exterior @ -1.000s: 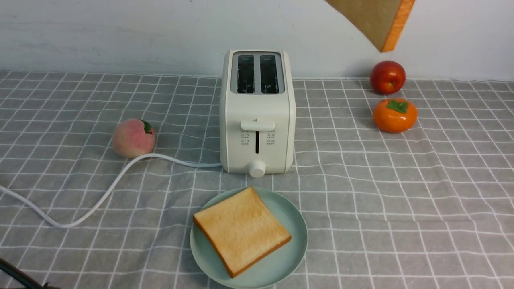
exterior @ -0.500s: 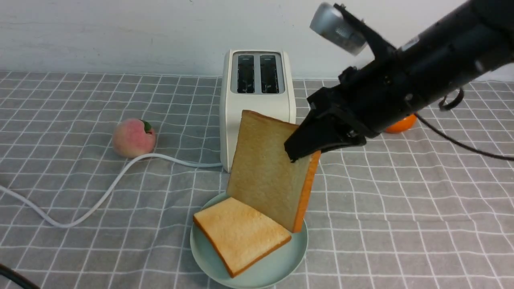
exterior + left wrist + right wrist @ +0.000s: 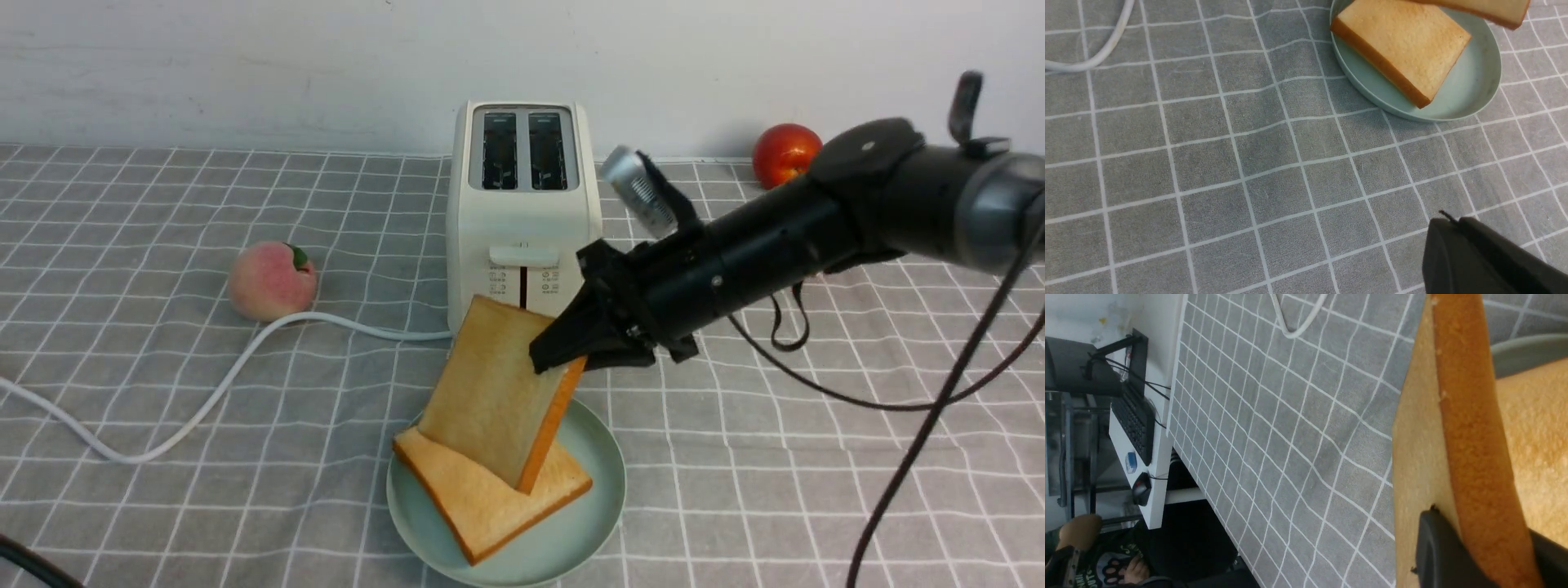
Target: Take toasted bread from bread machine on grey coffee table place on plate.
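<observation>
Right tool (image 3: 560,351) gripping tilted toast (image 3: 490,392) just above flat slice (image 3: 465,506); release at this angle cld slide it off plate (image 3: 584,531) onto worktop (image 3: 775,457).

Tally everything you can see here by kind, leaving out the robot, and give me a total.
Toast: 2 (flat slice, held slice)
Toaster: 1
Plate: 1
Fruit: 2 (peach, apple)
Total: 6
</observation>
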Robot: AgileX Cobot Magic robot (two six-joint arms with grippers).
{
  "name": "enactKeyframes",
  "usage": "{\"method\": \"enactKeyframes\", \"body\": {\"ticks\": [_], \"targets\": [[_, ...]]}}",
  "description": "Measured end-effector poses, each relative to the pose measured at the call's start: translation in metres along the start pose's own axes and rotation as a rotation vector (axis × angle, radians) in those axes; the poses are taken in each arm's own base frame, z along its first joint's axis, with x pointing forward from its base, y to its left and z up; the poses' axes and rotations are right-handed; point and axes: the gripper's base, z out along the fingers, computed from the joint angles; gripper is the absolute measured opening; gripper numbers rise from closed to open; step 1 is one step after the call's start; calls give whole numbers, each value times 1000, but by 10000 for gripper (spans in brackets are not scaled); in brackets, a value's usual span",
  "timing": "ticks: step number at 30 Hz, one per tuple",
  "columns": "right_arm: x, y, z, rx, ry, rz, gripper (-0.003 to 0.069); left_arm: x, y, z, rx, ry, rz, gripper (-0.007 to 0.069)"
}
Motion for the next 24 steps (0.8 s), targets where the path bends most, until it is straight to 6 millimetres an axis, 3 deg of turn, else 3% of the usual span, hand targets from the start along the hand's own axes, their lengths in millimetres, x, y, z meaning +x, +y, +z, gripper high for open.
{"method": "enactKeyframes", "body": {"ticks": [3,5,9,10,11,13,15,18,21,22,23,24], "targets": [[3,-13,9,26,47,8,115,0,0,0,0,0,0,-14],[6,-19,10,67,74,-2,156,0,0,0,0,0,0,-14],[11,-29,9,170,140,29,342,0,0,0,0,0,0,-14],[12,-29,9,176,145,25,354,0,0,0,0,0,0,-14],[13,-31,6,224,181,21,449,0,0,0,0,0,0,-14],[11,-28,-4,287,228,-20,555,0,0,0,1,0,-1,-14],[2,-16,-20,374,225,-84,602,0,0,0,1,0,-1,-14],[-6,6,-44,464,164,-130,591,0,0,0,1,0,-1,-14],[-5,62,-101,619,-2,-200,438,0,0,0,0,-1,-1,-14],[-4,65,-105,625,-11,-210,425,0,0,0,0,-1,-1,-14],[7,95,-135,672,-98,-249,303,0,0,0,0,-3,-1,-14],[15,109,-149,692,-142,-267,236,0,0,0,0,-5,-1,-14]]}}
